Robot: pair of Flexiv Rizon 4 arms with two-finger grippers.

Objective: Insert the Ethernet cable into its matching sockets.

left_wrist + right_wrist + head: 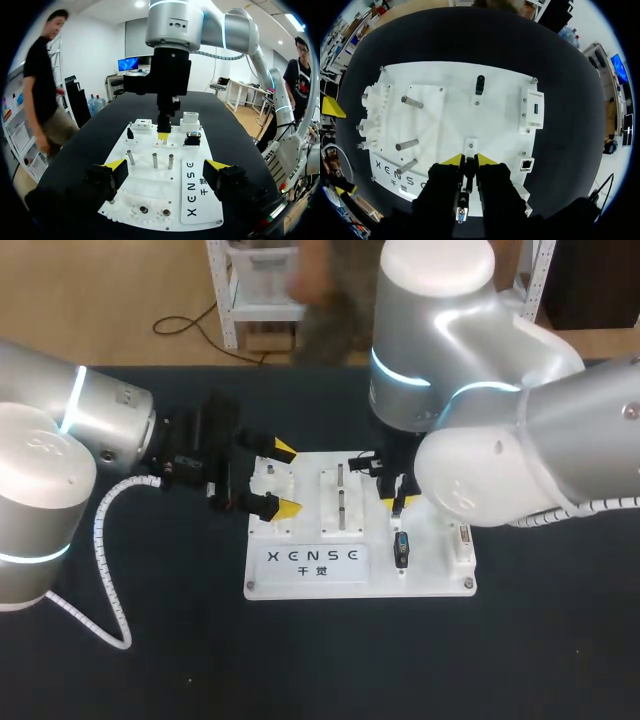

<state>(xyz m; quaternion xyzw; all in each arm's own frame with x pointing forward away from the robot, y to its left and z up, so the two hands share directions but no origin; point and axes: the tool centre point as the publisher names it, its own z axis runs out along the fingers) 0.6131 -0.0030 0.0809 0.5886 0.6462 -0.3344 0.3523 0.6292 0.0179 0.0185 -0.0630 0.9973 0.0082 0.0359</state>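
Observation:
The white board (436, 578) lies mid-table. My right gripper (468, 160) points straight down at it, and its yellow tips stand almost together on a thin dark Ethernet cable (466, 186). Near it on the board stands a separate blue-faced plug (462, 213), black in the head view (402, 548). An Ethernet socket (526, 164) sits in the board just beside the right gripper. In the head view the right gripper (396, 500) is over the board's right half. My left gripper (285, 480) is open astride the board's left edge, holding nothing. From the left wrist, the left gripper (165, 170) faces the right gripper (163, 136).
Three metal pegs (406, 145) stand upright in the board's middle. A blue-cored socket block (536, 108) and a small black piece (479, 84) sit on the board farther from the right gripper. Dark tabletop (180, 640) surrounds the board.

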